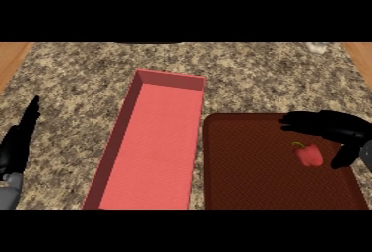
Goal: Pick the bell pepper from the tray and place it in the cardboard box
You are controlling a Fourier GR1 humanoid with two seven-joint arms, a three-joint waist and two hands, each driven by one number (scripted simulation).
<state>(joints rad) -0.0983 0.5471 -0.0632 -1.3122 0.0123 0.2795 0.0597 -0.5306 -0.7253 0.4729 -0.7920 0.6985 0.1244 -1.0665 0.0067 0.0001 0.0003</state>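
A small red bell pepper point(309, 155) with a green-yellow stem lies on the dark brown tray point(247, 172), towards its right side. My right hand point(330, 127) hovers over the tray's upper right part, fingers spread and reaching left above the pepper, thumb hanging down at the pepper's right; it holds nothing. The long pink-red box point(156, 147) stands open just left of the tray, nothing inside. At the left edge my left hand point(18, 140) rests open with fingers pointing up.
The speckled granite counter point(73, 78) runs under everything, with wooden strips at its far left and far right edges. A small pale object point(317, 47) shows at the counter's back right.
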